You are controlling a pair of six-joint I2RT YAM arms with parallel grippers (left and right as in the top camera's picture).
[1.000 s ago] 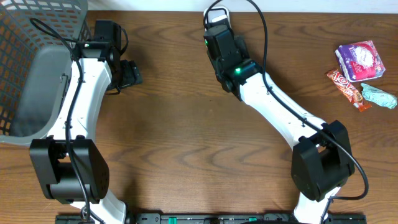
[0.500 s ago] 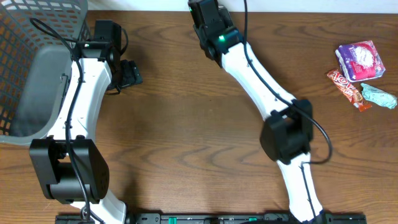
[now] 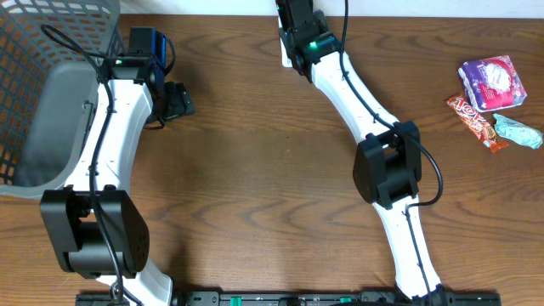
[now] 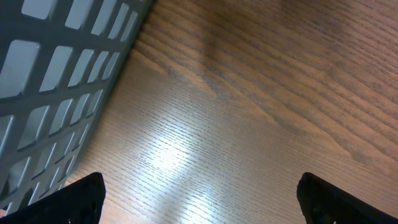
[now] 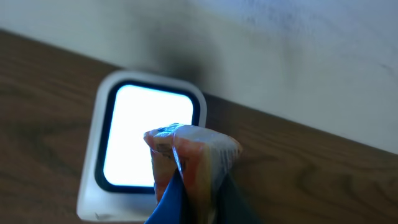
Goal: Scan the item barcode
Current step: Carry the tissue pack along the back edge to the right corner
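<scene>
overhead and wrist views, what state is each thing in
scanner, window lit
packet, gripped, held up near the scanner's window
right gripper, jaws shut on packet
left gripper, jaws wide open, empty
basket, upright
pink pack, lying flat, untouched
red bar, lying flat
teal pack, lying flat

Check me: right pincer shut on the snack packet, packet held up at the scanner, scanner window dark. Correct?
One thing is off: the scanner window is lit bright white, not dark, as the right wrist view shows. The rest holds: the right pincer is shut on the snack packet, held up at the scanner.
</scene>
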